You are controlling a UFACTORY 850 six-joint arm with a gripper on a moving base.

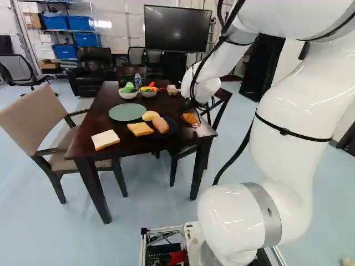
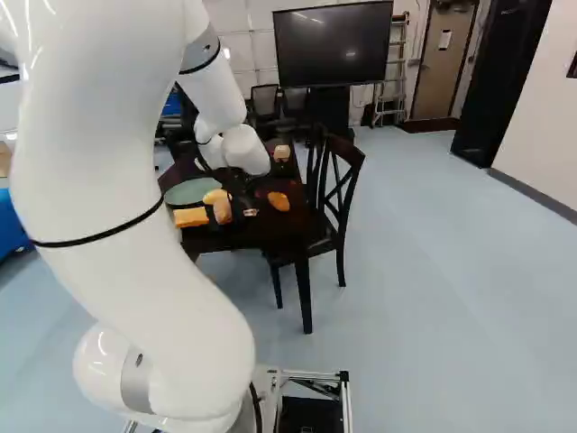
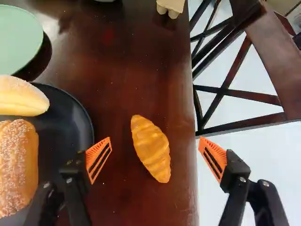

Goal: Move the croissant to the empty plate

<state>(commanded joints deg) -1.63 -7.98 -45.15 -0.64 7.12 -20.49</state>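
Dark table (image 3: 117,66) underlies everything. Green plate (image 1: 126,112) bare, so I take it as target; black plate (image 3: 70,125) already loaded. My gripper (image 3: 155,138) hovers, fingers spread wide, presumably to straddle croissant (image 3: 153,148), lying ungripped on tabletop near edge.

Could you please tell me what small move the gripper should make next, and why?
I would probably lower the gripper toward the croissant, keeping its fingers open. The croissant lies on the bare table, roughly midway between the spread fingers in the wrist view, and neither finger touches it, so coming down seems to be needed before closing.
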